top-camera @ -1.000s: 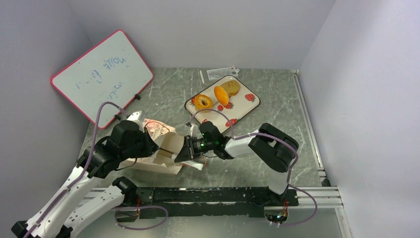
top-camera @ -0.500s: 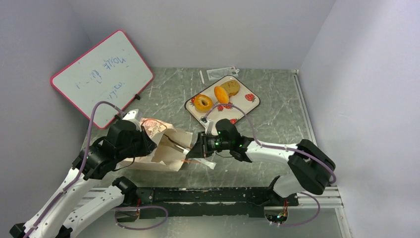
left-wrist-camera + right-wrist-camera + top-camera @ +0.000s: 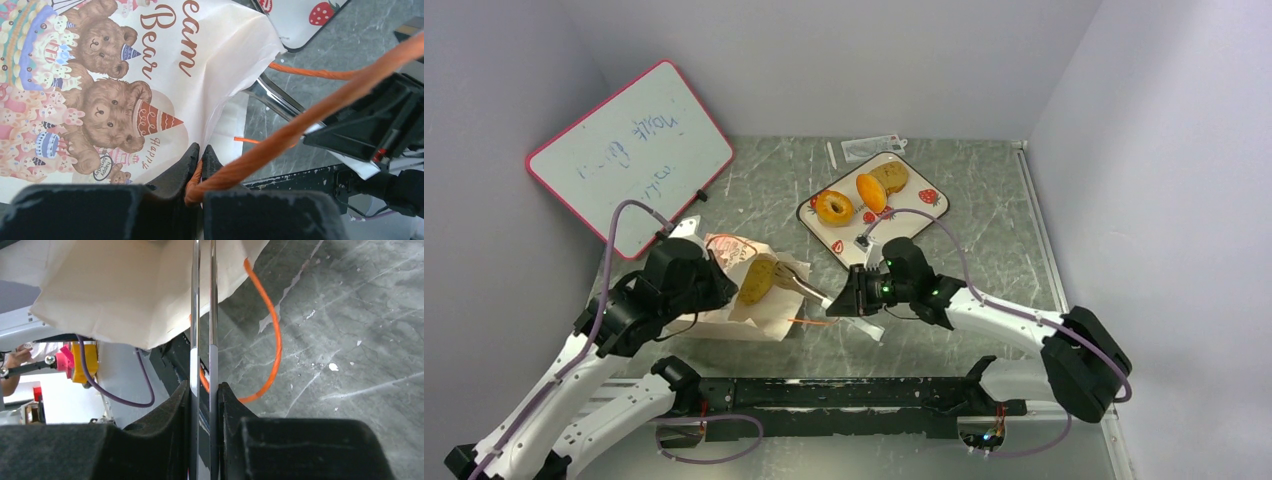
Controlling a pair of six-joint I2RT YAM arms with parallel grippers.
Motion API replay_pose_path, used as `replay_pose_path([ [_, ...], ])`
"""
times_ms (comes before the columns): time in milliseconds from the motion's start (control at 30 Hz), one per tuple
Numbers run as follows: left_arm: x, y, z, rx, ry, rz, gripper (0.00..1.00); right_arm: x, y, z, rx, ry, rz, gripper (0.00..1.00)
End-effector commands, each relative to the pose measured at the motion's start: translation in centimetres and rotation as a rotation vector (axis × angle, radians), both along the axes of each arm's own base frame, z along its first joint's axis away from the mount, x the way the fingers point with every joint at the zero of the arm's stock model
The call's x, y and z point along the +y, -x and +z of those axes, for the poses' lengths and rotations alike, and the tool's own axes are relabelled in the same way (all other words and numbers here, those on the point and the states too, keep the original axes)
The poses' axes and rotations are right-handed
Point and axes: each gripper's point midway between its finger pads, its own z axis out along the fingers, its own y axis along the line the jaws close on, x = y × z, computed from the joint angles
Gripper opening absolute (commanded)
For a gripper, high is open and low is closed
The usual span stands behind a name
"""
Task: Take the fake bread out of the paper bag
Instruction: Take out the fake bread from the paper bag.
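Left claw (image 3: 200, 152): pinched tight on the orange cord (image 3: 300, 124), so the paper bag (image 3: 100, 90) cannot slide.
Right claw (image 3: 204, 388): squeezing the metal tongs (image 3: 195, 315) shut.
Bread (image 3: 758, 282): at the bag's mouth, maybe caught in the tongs.

The paper bag (image 3: 744, 305) lies near the bench's (image 3: 984, 200) front left corner, a loaf (image 3: 757, 282) at its mouth and tongs (image 3: 809, 290) to the loaf's right. Behind them, mid-bench, a tray (image 3: 921, 180) carries a doughnut (image 3: 833, 207), a bun (image 3: 871, 192) to its right and another bun (image 3: 890, 177) behind that. A whiteboard (image 3: 629, 155) stands at the back left corner.
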Motion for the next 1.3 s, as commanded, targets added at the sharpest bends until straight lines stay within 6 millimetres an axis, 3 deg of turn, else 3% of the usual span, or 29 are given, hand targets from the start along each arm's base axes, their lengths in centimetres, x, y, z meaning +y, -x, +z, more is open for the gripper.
replay_pose_path([
  [0,-0.1,-1.2,0.8,-0.018,-0.005,0.045,0.07,-0.4,-0.4,2.5,-0.066,-0.017,-0.012,0.0],
  [667,-1.3,-7.5,1.9,-0.081,-0.039,0.207,0.07,-1.9,-4.5,8.8,-0.152,0.099,-0.222,0.0],
  [900,-1.5,-8.1,2.6,-0.107,-0.057,0.186,0.07,-2.3,-5.8,10.8,-0.175,0.12,-0.284,0.0],
  [1267,-1.3,-8.1,2.0,-0.106,-0.086,0.171,0.07,-3.1,-8.1,14.1,-0.211,0.109,-0.366,0.0],
])
